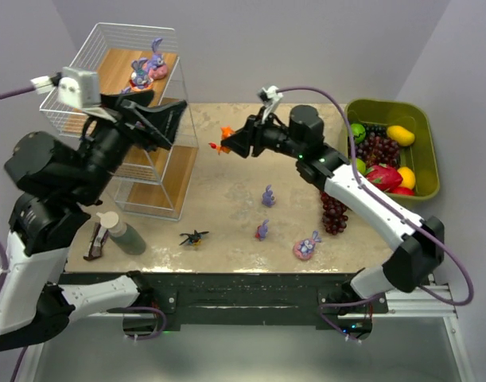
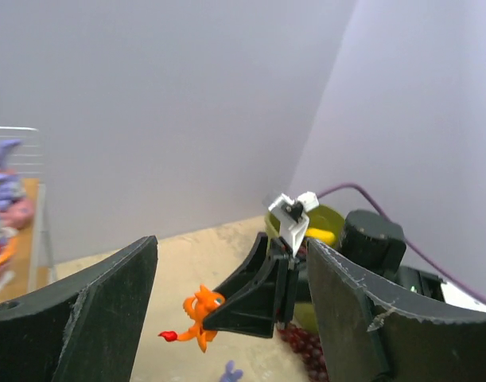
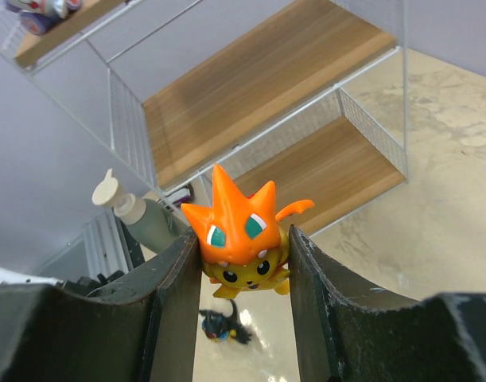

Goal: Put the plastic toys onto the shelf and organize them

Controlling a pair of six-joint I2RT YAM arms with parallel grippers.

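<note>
My right gripper (image 1: 231, 145) is shut on the orange toy (image 1: 223, 139), held in the air right of the shelf (image 1: 151, 159); in the right wrist view the orange toy (image 3: 239, 235) sits between my fingers (image 3: 175, 294). A few toys (image 1: 147, 68) stand on the shelf's top board. Three purple figures (image 1: 268, 195) (image 1: 262, 231), one on a pink base (image 1: 307, 247) and a black insect-like toy (image 1: 194, 237) lie on the table. My left gripper (image 1: 159, 119) is open and empty, raised in front of the shelf, facing the orange toy (image 2: 196, 317).
An olive-green bin (image 1: 424, 151) with colourful fruits stands at the far right. A dark grape bunch (image 1: 333, 213) lies under the right arm. A grey-green bottle with a cream cap (image 1: 122, 231) and a small dark object (image 1: 94, 243) lie near the table's left front.
</note>
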